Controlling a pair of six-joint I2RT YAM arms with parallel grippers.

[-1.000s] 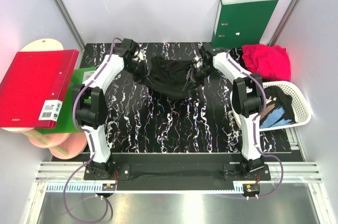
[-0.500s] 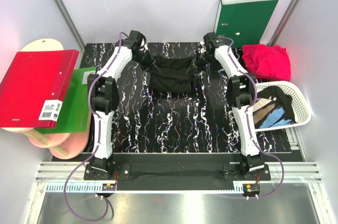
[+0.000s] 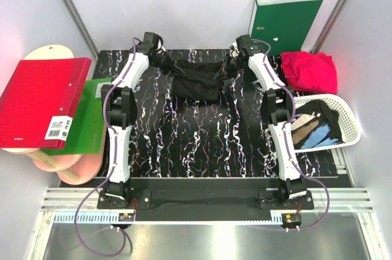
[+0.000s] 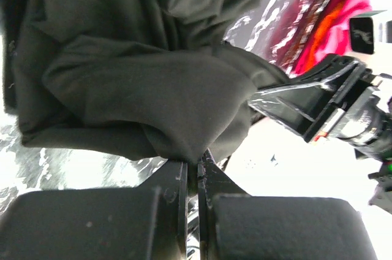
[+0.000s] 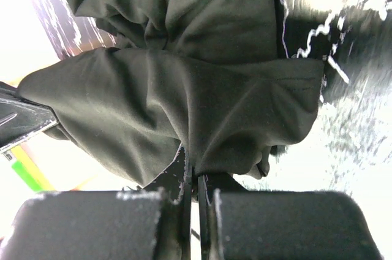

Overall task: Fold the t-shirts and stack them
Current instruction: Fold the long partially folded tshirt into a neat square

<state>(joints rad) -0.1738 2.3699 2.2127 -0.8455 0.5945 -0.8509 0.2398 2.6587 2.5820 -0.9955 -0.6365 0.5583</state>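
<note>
Holding the black t-shirt [image 3: 196, 81] by both ends right now, way out at the far side of the table [image 3: 196, 149]. The left gripper [image 3: 160, 59] is pinched tight on a bunch of cloth at the shirt's left end. The left wrist view shows it plainly, the fingers almost meeting with a fold of fabric squeezed between them. Same deal with the right gripper [image 3: 229, 67] on the other end, clamped down on a wad of cloth.

The thing that matters here: the shirt's long axis runs straight left to right between the two grippers, top edge pulled fairly taut, and the rest of the body sags toward the near side. I can't say for sure from above whether the low part rests on the table or hangs just off it. Neither arm is nearer, each has its own end, so I'd guess whatever comes next has to be done by both together or the shirt will skew.

Off to the right there's a pink t-shirt [image 3: 309, 71] in a heap, and just in front of it a white basket [image 3: 350, 113] with another printed black t-shirt [image 3: 312, 132] inside. Nothing looks fully folded yet
</note>
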